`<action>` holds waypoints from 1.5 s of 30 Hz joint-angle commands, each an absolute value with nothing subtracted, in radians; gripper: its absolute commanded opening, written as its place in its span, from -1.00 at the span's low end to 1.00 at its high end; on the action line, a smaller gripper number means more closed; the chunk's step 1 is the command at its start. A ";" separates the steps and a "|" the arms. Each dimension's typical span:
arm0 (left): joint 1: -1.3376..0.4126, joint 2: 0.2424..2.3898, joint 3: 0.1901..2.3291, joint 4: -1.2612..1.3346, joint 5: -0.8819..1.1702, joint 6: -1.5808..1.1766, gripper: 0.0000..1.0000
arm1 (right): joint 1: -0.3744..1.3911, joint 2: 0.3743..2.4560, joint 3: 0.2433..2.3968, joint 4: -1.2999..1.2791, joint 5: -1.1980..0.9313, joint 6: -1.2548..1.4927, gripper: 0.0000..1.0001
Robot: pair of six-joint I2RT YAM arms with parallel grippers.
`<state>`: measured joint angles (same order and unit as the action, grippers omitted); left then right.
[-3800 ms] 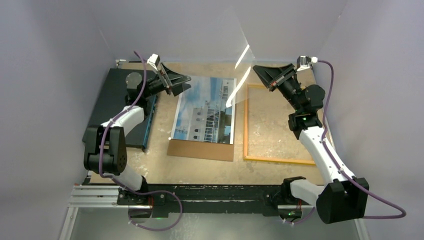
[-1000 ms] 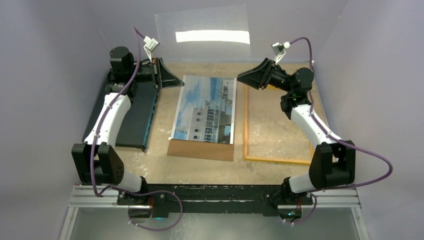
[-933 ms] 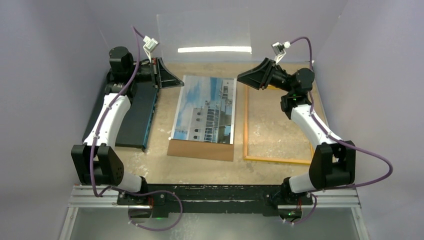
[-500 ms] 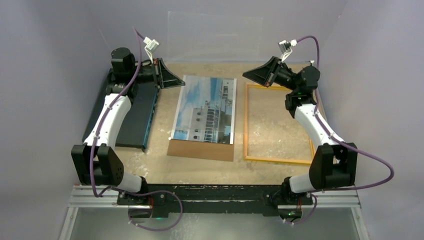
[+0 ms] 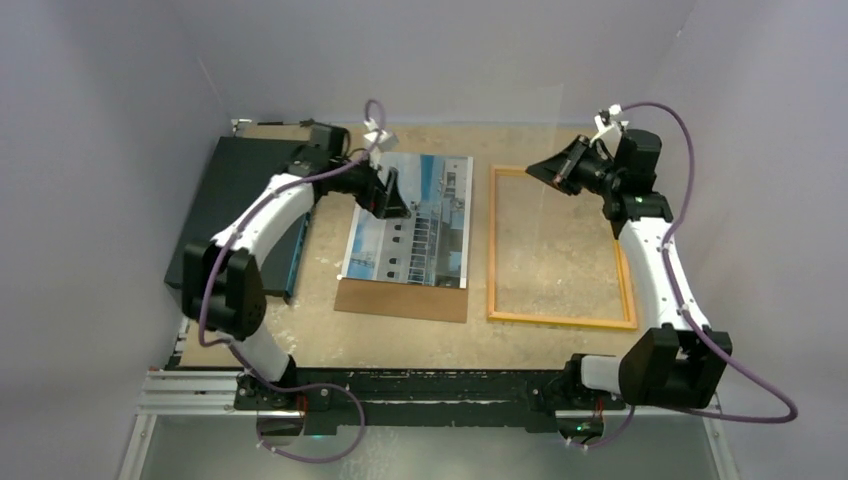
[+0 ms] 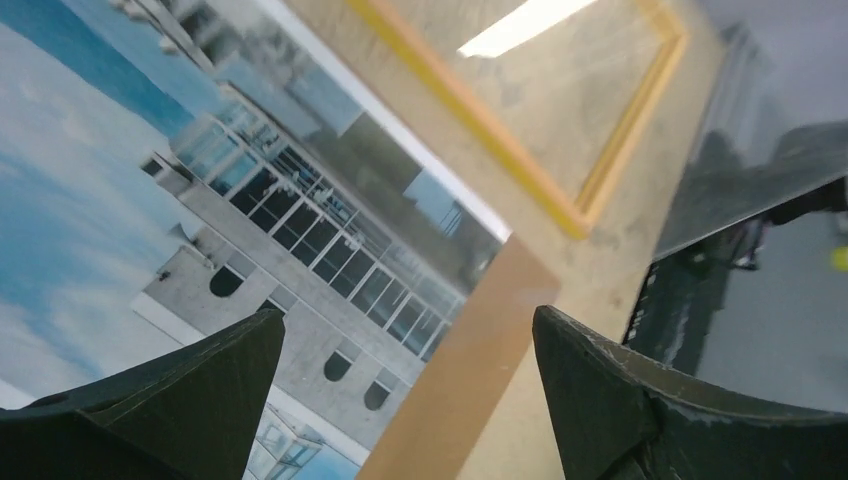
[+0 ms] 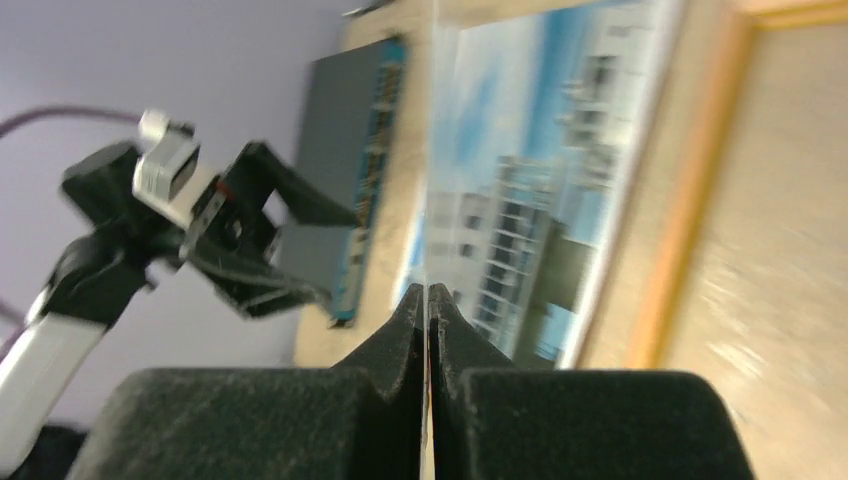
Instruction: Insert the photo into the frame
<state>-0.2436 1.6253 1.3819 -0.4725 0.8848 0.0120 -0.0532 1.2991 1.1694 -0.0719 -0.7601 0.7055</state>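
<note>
Top external view: the photo lies face up in the middle of the tan, speckled table. Its long axis runs from the near edge toward the far wall, leaning slightly to the right. The blue sky is at the far end and the white-grey building at the near end. It is a glossy print resting on a plain brown backing board, whose near strip sticks out past the photo's near edge.

Just right of the photo, but apart from it, the frame lies flat with its long axis also running near to far. It is a thin yellow-orange rectangle with bare table showing through it. At the far left sits a dark flat slab with a blue edge.

My left gripper hangs over the far left part of the photo. In the left wrist view its jaws are spread wide and hold nothing, and the building, a corner of the brown board and the frame's corner show between them. It does not touch the print.

My right gripper is above the frame's far end. Its jaws are clenched on a thin clear sheet, which is seen edge-on as a fine upright line.
</note>
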 commanded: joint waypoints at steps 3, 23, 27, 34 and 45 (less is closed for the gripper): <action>-0.413 1.817 1.491 -0.572 0.582 0.211 0.91 | -0.116 1.089 1.229 -0.448 -0.234 0.571 -1.00; -0.740 2.319 1.822 -0.221 0.417 -0.116 0.61 | -0.114 0.937 1.264 -0.613 0.280 0.571 -1.00; -0.749 2.375 1.861 -0.198 0.395 -0.135 0.56 | -0.105 0.958 1.307 -0.625 0.294 0.551 -1.00; -0.754 2.421 1.876 -0.226 0.296 -0.115 0.31 | -0.104 0.979 1.283 -0.583 0.228 0.551 -1.00; -0.728 2.375 1.759 -0.311 0.024 -0.060 -0.61 | -0.104 1.006 1.252 -0.487 0.064 0.546 -1.00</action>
<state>-0.7582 2.3611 1.8320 -0.1940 0.1776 -0.1154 -0.1066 1.0088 1.2541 -0.5812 0.1226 0.5621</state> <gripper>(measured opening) 0.261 0.005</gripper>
